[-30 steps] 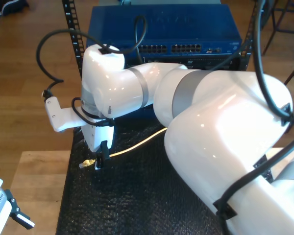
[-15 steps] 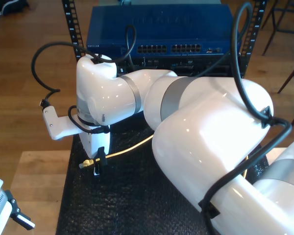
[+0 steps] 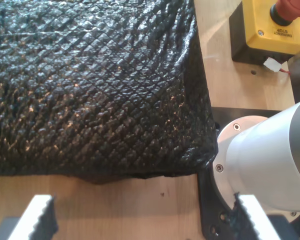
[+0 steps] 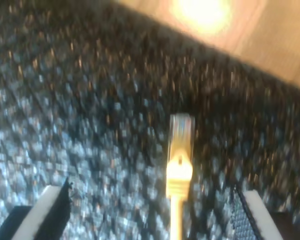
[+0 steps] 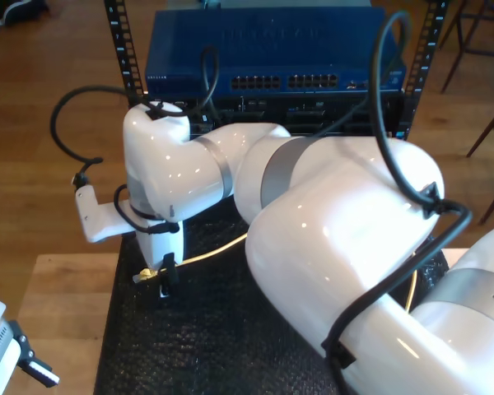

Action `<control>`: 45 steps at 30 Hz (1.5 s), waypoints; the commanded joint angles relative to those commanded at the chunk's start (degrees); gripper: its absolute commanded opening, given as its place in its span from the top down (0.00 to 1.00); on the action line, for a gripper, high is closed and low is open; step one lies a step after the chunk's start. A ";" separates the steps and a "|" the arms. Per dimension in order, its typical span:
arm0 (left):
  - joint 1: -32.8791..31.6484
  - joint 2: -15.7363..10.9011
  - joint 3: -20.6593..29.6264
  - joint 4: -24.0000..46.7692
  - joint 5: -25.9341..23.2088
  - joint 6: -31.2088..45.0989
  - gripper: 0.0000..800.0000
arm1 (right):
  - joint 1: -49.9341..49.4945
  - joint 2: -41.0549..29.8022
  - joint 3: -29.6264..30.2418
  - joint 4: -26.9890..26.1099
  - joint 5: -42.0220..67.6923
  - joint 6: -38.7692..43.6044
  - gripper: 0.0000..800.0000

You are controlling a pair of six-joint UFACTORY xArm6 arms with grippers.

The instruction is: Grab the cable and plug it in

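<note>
Rubber-padded fingers [image 4: 52, 207] of the second gripper [image 4: 150, 210] stand spread either side of the cable [image 4: 179, 165], plug lying on the black mat [image 5: 222, 329], ungrasped. First gripper [image 3: 140, 220] gapes idle. Grabbing and plugging into the blue switch [image 5: 263, 58] remain.

Robotics lab or test workshop, blue rack-mounted network switch [image 5: 263, 58] with rows of ports between perforated black rack rails [image 5: 120, 49], wooden counter [image 5: 62, 304] under black textured mat [image 5: 206, 329], yellow emergency-stop box [image 3: 272, 27], white robot arm [image 5: 313, 222], wood plank floor [image 5: 33, 107]
</note>
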 joint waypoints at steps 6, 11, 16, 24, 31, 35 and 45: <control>0.00 0.00 0.00 0.00 0.09 0.00 0.00 | 0.62 0.62 -1.14 -5.19 0.09 3.87 0.06; 0.00 0.00 0.00 0.00 0.09 0.00 0.00 | 0.53 0.62 -1.05 -5.80 0.09 4.57 0.07; 0.00 0.00 0.00 0.00 0.09 0.00 0.00 | 0.62 1.32 -1.32 -5.89 0.09 4.75 0.07; 0.00 0.00 0.00 0.00 0.09 0.00 0.00 | 0.62 2.11 -1.85 -5.89 0.09 4.84 0.11; 0.00 0.00 0.00 0.00 0.09 0.00 0.00 | 0.62 2.29 -1.76 -5.89 0.09 4.92 0.22; 0.00 0.00 0.00 0.00 0.09 0.00 0.00 | 0.70 2.29 -1.58 -5.89 0.09 5.01 0.30; 0.00 0.00 0.00 0.00 0.09 0.00 0.00 | 1.14 2.20 -1.23 -5.89 0.09 5.01 0.41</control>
